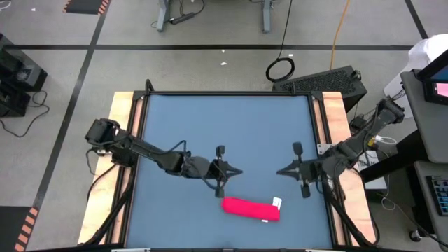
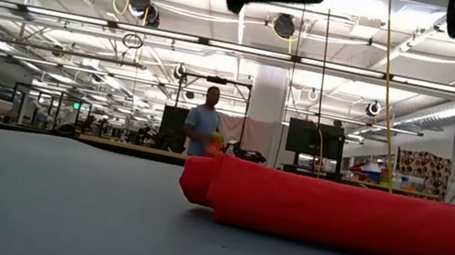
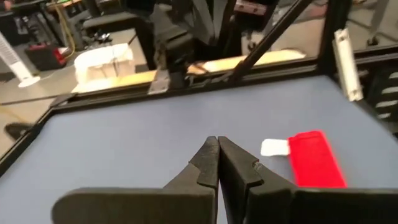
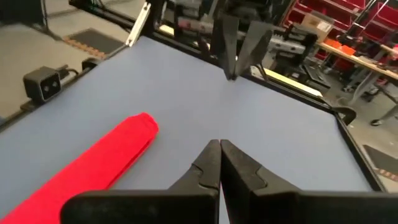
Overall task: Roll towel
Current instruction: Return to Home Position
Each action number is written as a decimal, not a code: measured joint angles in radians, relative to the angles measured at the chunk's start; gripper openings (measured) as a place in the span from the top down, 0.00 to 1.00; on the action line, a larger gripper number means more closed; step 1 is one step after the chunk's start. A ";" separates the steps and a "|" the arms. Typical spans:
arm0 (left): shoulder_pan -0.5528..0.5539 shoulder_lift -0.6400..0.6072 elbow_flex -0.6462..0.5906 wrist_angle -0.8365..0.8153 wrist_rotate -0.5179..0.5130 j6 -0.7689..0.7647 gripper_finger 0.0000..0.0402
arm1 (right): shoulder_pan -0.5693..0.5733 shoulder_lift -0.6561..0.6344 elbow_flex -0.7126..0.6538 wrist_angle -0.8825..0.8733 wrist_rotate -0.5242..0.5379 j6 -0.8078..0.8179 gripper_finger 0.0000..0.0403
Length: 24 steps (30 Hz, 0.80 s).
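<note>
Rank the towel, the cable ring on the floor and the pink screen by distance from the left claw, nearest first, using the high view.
From the left claw:
1. The towel, rolled on the table close beside the claw.
2. The cable ring, on the floor just past the table's far edge.
3. The pink screen, off the table at the picture's right edge.

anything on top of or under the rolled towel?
Nothing on the towel; under it only blue tabletop, white tag at one end. Left gripper and right gripper hang clear, fingers shut. Its underside is hidden.
</note>
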 joint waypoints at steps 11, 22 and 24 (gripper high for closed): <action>0.123 0.000 -0.087 0.064 0.038 0.020 0.98 | -0.126 -0.378 -0.252 0.014 -0.205 0.002 1.00; 0.184 0.001 -0.187 0.161 0.043 -0.029 0.98 | -0.191 -0.526 -0.371 0.015 -0.285 -0.009 1.00; 0.189 0.001 -0.194 0.183 0.044 -0.013 0.98 | -0.202 -0.538 -0.406 0.041 -0.285 -0.006 1.00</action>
